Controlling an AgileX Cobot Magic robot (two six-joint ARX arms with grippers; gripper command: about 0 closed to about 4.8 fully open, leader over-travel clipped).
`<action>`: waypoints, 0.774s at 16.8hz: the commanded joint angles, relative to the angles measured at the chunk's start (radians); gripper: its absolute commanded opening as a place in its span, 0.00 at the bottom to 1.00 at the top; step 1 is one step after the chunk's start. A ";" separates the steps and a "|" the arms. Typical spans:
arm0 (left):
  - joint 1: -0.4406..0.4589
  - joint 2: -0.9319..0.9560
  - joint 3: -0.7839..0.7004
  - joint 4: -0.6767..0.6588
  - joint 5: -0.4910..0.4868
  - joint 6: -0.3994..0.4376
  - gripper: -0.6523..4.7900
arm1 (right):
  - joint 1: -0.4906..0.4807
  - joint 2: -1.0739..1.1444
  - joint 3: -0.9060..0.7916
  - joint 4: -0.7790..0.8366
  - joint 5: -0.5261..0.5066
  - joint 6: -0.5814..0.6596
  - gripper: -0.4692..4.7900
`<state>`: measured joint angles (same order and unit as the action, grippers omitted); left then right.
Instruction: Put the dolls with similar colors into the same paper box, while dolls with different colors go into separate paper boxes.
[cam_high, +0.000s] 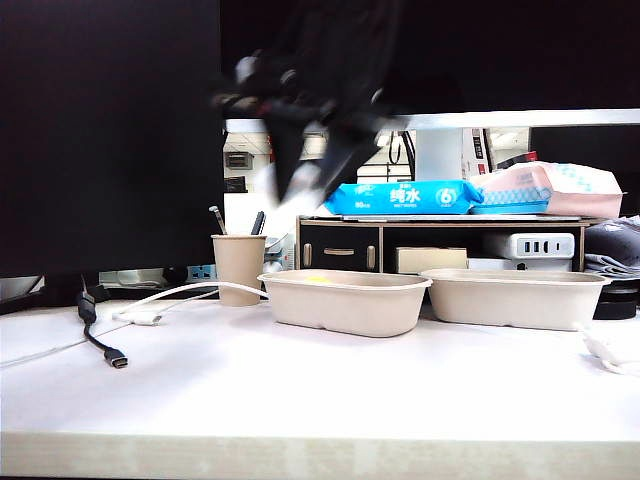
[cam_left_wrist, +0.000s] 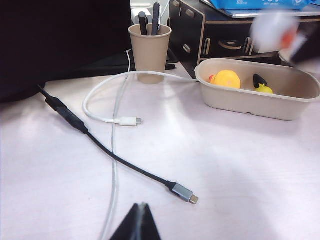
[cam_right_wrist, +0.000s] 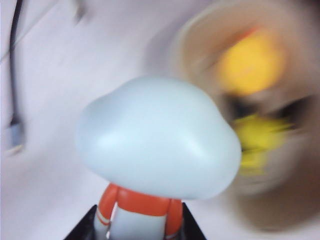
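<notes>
Far left on the table (cam_high: 300, 400): black cable (cam_left_wrist: 100, 147) and white cable (cam_left_wrist: 112, 120) lie loose, w/ the left gripper (cam_left_wrist: 140, 225) low above the tabletop near them, only its dark tip showing, fingers look pressed together, nothing in them. Next, a tall beige cup (cam_high: 239, 268) w/ pens stands just beside the left paper box (cam_high: 345, 300). Inside that box sit the yellow duck (cam_left_wrist: 227, 79) and the yellow black-eared figure (cam_left_wrist: 261, 85), side by side, not clearly touching. Above the box, the right arm is a dark blur in mid-air; right gripper (cam_right_wrist: 137, 227) clamped on the white figure w/ orange collar (cam_right_wrist: 157, 142), jaws either side of its body, round head up toward the wrist cam. Figure hangs over the left box area, well off the table. Further right, the 2nd paper box (cam_high: 515, 297) stands near the first; can't see its inside from here. Behind: a dark shelf (cam_high: 340, 245) w/ a blue wipes pack (cam_high: 400, 197) on top.
</notes>
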<state>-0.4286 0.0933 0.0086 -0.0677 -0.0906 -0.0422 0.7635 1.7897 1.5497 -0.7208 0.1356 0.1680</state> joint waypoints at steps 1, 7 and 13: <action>0.002 0.000 0.001 0.008 0.001 0.001 0.11 | -0.165 0.002 -0.001 -0.005 0.098 -0.066 0.28; 0.002 0.000 0.001 0.008 0.001 0.001 0.11 | -0.401 0.016 -0.003 0.023 0.038 -0.095 0.28; 0.002 0.000 0.001 0.008 0.001 0.001 0.11 | -0.422 0.087 -0.002 0.018 0.021 -0.099 0.48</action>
<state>-0.4286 0.0929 0.0086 -0.0681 -0.0906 -0.0422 0.3416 1.8839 1.5417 -0.7090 0.1532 0.0696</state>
